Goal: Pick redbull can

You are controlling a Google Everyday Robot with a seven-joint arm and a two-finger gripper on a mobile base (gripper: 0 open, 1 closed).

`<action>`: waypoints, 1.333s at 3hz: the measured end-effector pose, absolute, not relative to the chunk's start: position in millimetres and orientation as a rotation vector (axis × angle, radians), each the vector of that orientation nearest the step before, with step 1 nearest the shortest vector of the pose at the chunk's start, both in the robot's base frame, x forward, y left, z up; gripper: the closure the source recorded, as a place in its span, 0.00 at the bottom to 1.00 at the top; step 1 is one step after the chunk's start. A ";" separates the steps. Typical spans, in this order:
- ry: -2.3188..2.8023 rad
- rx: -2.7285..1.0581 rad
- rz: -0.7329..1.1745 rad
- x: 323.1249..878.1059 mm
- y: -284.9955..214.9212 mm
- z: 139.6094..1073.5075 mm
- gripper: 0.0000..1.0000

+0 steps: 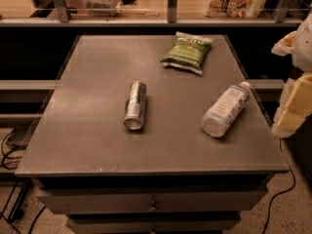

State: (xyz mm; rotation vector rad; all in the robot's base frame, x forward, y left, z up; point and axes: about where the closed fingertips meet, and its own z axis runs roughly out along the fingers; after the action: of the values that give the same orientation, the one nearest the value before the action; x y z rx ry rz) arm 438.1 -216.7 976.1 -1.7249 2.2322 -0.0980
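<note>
Tool is seen beside the right edge of the desk, state not discernible; redbull can is laid sideways mid-desk.

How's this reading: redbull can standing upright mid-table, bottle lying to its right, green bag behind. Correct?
No: camera view shows the redbull can lying on its side, not upright. The bottle and green bag are as stated. The gripper is at the right edge, beside the table.

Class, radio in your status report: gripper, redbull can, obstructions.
Gripper at frame's right edge, far from redbull can. Can on its side, middle of table. Bottle and chip bag lie apart from it.
</note>
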 end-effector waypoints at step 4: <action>2.309 -1.537 -0.046 465.6 -206.4 980.0 0.00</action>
State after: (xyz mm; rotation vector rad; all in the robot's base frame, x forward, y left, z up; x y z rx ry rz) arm 465.6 -206.4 980.0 -1.5374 2.3088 -0.0460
